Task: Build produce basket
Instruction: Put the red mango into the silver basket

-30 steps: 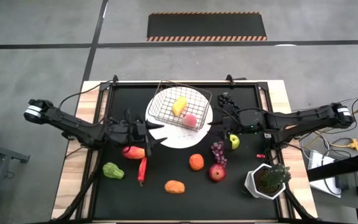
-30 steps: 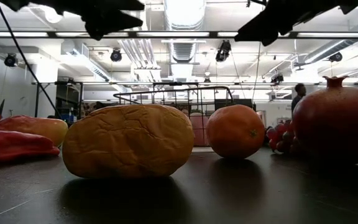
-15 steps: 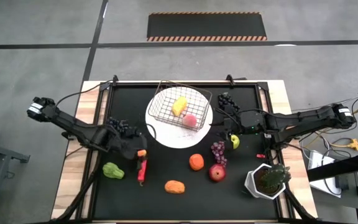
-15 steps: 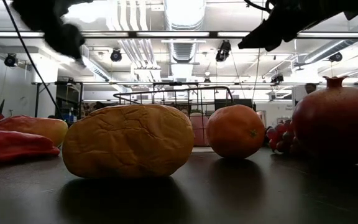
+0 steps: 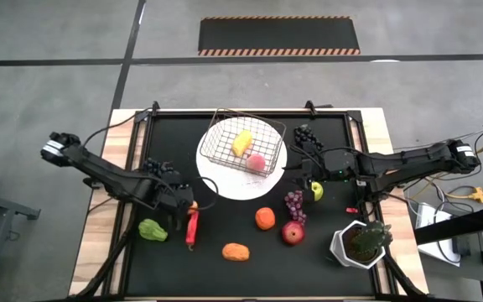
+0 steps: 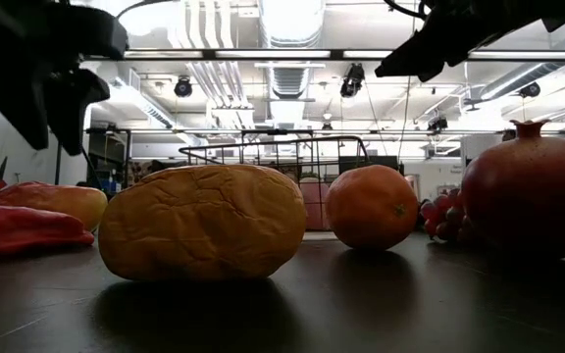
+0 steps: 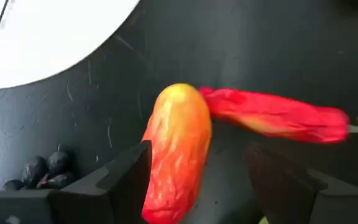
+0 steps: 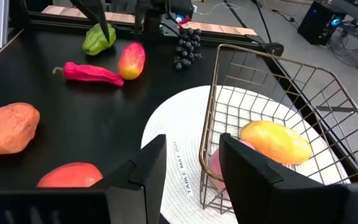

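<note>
The wire basket (image 5: pixel 243 143) stands on a round white plate (image 5: pixel 229 186) and holds a yellow mango (image 5: pixel 241 142) and a pink peach (image 5: pixel 257 162). My left gripper (image 5: pixel 176 206) points down, open, over a red-and-yellow fruit (image 7: pixel 176 149) that lies on the black mat between its fingers. A red chili pepper (image 7: pixel 278 118) lies just beside that fruit, and a green pepper (image 5: pixel 152 230) is nearby. My right gripper (image 8: pixel 194 180) hovers open and empty at the plate's right edge, near a green apple (image 5: pixel 316 191).
An orange (image 5: pixel 264 218), a pomegranate (image 5: pixel 292 232), purple grapes (image 5: pixel 294 204) and an orange-brown lumpy piece (image 5: pixel 236 251) lie on the near half of the mat. Dark grapes (image 7: pixel 45 171) sit beside the left arm, another dark bunch (image 5: pixel 304 134) at far right. A potted plant (image 5: pixel 360 242) stands near right.
My left gripper has swung away from the plate toward the table's left and near edge, sunk a little, and tipped from about level to pointing down over the red-and-yellow fruit.
</note>
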{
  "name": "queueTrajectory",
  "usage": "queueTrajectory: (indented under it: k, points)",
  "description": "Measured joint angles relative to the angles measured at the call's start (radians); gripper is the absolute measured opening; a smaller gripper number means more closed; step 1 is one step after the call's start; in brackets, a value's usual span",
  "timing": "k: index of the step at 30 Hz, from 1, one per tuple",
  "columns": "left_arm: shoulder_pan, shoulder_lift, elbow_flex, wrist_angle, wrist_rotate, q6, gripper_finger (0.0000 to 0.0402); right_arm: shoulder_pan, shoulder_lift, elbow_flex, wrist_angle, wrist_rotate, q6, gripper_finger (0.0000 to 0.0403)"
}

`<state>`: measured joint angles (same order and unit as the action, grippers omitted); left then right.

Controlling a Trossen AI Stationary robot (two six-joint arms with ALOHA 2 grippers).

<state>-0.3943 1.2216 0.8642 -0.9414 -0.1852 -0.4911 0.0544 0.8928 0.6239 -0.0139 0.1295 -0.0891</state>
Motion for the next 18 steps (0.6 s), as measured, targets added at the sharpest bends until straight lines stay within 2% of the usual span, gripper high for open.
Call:
queueTrajectory:
  k: [11, 18]
  points:
    - [0.000, 0.151, -0.005, -0.061, -0.010, 0.001, 0.0238, 0.000, 0.000, 0.000, -0.003, -0.001, 0.013, 0.0134]
    - [0.000, 0.251, 0.000, -0.085, -0.026, 0.058, 0.0238, 0.000, 0.000, 0.000, -0.003, -0.002, 0.010, 0.0134]
